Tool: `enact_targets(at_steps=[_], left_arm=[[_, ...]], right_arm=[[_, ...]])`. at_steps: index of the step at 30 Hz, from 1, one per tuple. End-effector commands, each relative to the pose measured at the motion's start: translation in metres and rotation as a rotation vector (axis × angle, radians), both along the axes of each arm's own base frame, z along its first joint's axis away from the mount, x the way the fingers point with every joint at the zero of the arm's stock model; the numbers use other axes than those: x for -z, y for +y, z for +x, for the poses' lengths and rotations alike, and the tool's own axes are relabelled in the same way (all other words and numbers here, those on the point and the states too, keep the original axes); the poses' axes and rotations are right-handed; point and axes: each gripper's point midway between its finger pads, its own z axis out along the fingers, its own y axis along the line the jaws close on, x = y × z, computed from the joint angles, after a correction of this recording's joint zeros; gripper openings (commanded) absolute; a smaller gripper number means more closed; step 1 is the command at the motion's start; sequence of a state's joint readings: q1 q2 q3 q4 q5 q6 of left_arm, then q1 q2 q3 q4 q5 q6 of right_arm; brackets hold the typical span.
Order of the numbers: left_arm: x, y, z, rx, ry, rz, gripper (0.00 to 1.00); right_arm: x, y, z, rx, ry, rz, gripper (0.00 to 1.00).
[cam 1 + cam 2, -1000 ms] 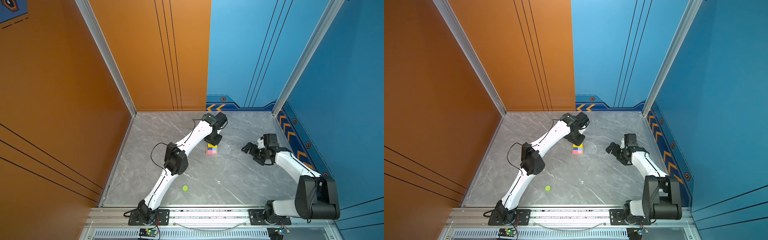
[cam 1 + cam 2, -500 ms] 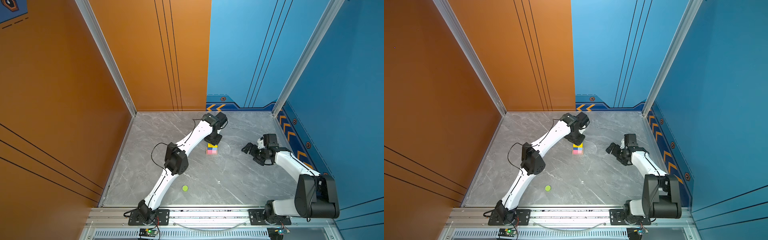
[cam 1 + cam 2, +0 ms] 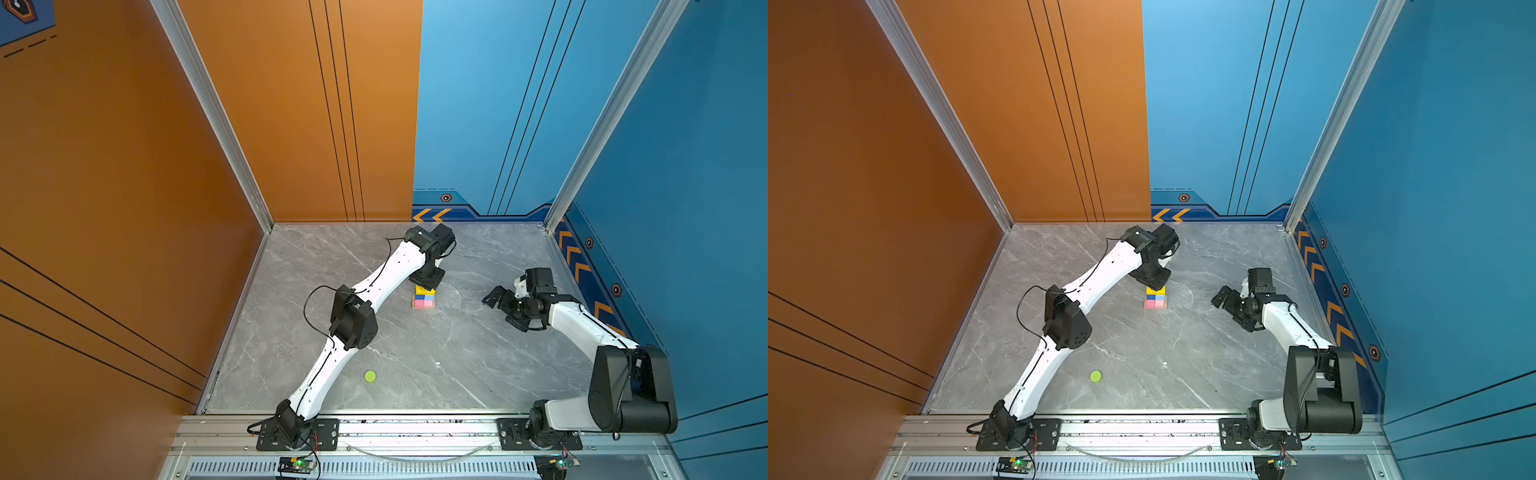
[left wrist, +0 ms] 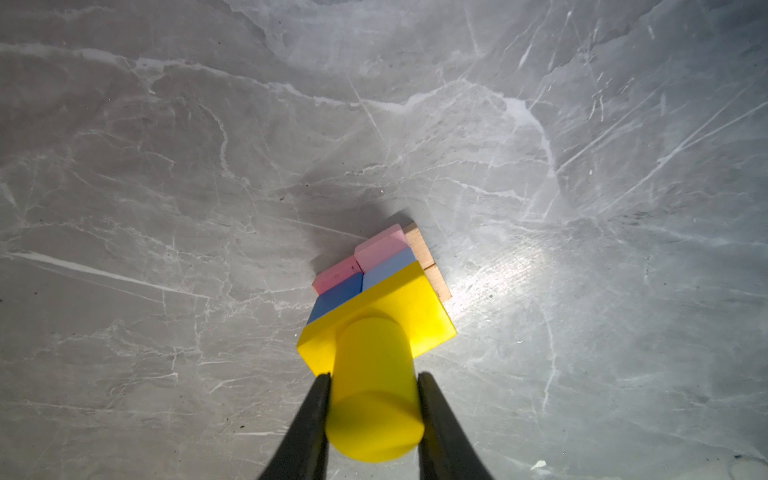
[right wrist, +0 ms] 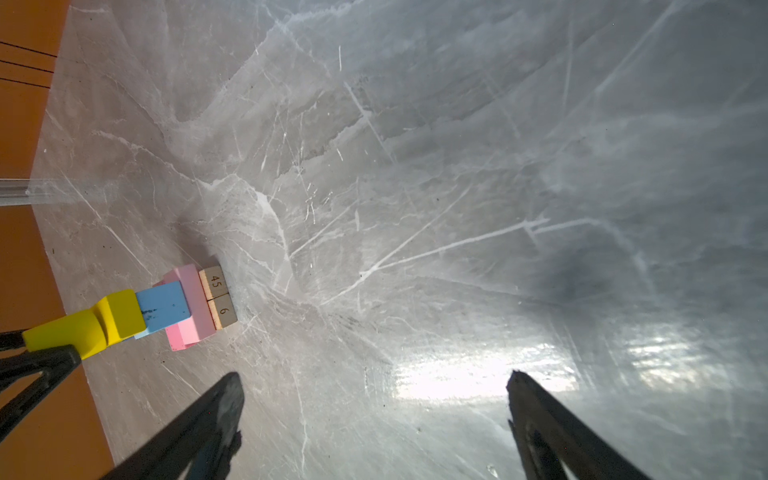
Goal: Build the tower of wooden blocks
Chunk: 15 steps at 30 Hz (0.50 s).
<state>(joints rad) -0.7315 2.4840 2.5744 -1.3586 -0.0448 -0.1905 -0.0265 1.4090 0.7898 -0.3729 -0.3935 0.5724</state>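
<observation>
Standing on the surface, middle toward its back edge: tower.
Right gripper spread wide, empty, off to its right; left gripper clamped on yellow cylinder atop the brick; green cylinder alone near front edge.

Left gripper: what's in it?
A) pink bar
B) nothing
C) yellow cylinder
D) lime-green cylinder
C: in the left wrist view the left gripper is shut on the yellow cylinder, atop the yellow brick; the lime-green cylinder lies apart on the table.
</observation>
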Motion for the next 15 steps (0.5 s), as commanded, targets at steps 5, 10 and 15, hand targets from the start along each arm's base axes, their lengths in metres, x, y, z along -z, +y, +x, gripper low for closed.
enact_targets(at_steps=[5, 10, 15], left_arm=[[0.0065, 0.0050, 0.0009, -0.020, 0.019, 0.018, 0.13], [0.0074, 0.0052, 0.0009, -0.020, 0.023, 0.017, 0.24], [0.0081, 0.0044, 0.0007, -0.022, 0.025, 0.016, 0.31]], right_arm=[[0.0046, 0.0012, 0.0002, -0.016, 0.002, 0.010, 1.00], [0.0061, 0.0017, -0.0001, -0.016, 0.004, 0.012, 1.00], [0.0068, 0.0020, -0.0007, -0.019, 0.007, 0.013, 1.00]])
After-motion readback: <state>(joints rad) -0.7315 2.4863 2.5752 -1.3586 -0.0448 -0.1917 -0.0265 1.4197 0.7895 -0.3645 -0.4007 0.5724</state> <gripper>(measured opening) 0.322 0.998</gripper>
